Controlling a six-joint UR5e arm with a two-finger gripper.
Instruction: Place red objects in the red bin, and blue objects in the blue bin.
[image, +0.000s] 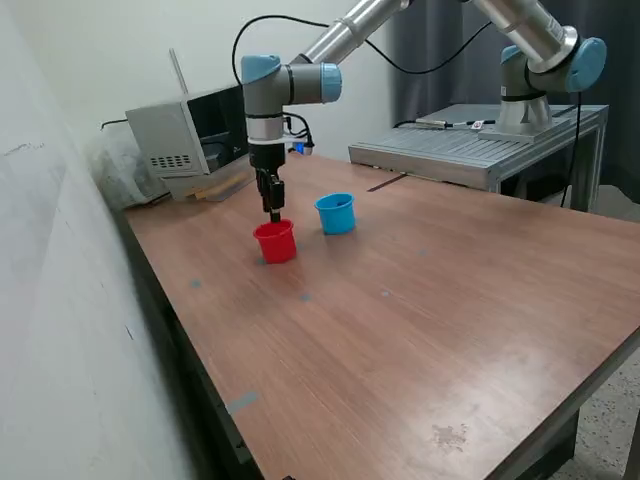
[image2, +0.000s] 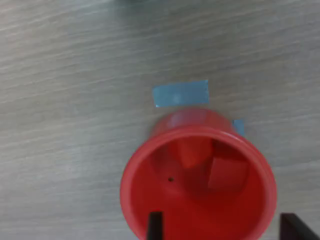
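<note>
The red cup (image: 276, 242) stands upright on the wooden table (image: 420, 320). In the wrist view the red cup (image2: 150, 200) holds two red cubes, one (image2: 192, 152) beside the other (image2: 227, 172). My gripper (image: 273, 210) hangs straight over the red cup's rim. In the wrist view my gripper (image2: 225, 230) has its two fingertips apart over the cup's mouth, with nothing held between them. The light-blue cup (image: 336, 213) stands upright just to the exterior view's right of the red cup. No dark-blue cubes show anywhere; the inside of the blue cup is hidden.
A grey box-like device (image: 185, 135) sits at the table's back corner, and a grey metal platform (image: 470, 150) carrying the arm's base stands behind the table. Blue tape marks (image2: 181, 93) lie on the table by the red cup. A wall runs along the exterior view's left.
</note>
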